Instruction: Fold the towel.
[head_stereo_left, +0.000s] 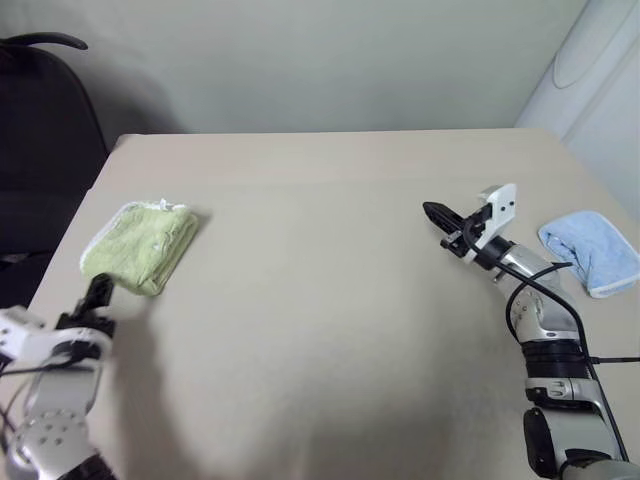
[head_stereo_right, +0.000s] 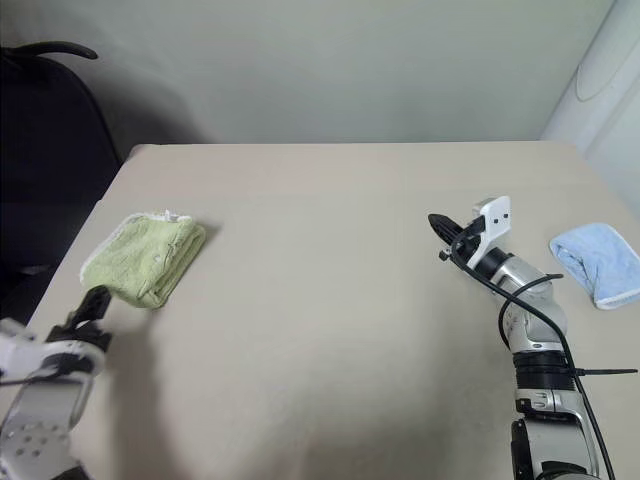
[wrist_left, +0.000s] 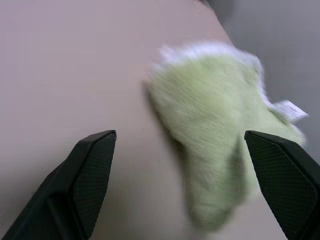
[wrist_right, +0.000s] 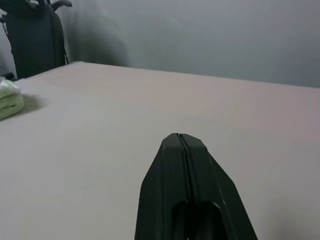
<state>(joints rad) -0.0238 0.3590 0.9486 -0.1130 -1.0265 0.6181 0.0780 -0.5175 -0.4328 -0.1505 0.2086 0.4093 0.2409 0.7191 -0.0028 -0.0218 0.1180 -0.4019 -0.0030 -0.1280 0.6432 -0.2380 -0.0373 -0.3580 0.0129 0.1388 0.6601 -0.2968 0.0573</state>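
Nearest, at lower left of the head view: left gripper (head_stereo_left: 97, 293), fingers spread wide and empty, hovering over the beige table (head_stereo_left: 320, 300) just short of the towel's near end. Seen from the left wrist: two black fingers (wrist_left: 92, 170) apart at either side, towel (wrist_left: 220, 150) lying on the tabletop between and beyond them, touching neither; small white tag poking out at one edge.

Just beyond, left of centre: light green towel, folded into a compact bundle, white stitched edging showing at the far end, resting flat near the table's left edge.

Right of centre, level with it: right gripper (head_stereo_left: 437, 213), black fingers pressed together with nothing between them, raised above the table and aimed toward the middle of the frame. Confirmed from the right wrist, closed fingers (wrist_right: 182, 175) meeting in a thin seam, bare table ahead, green bundle at far left.

At far right, well apart from the towel: smaller light blue cloth (head_stereo_left: 592, 248), folded flat, near the table's right edge.

Farthest, at upper left behind the table: dark office chair (head_stereo_left: 45, 120) against a pale wall.
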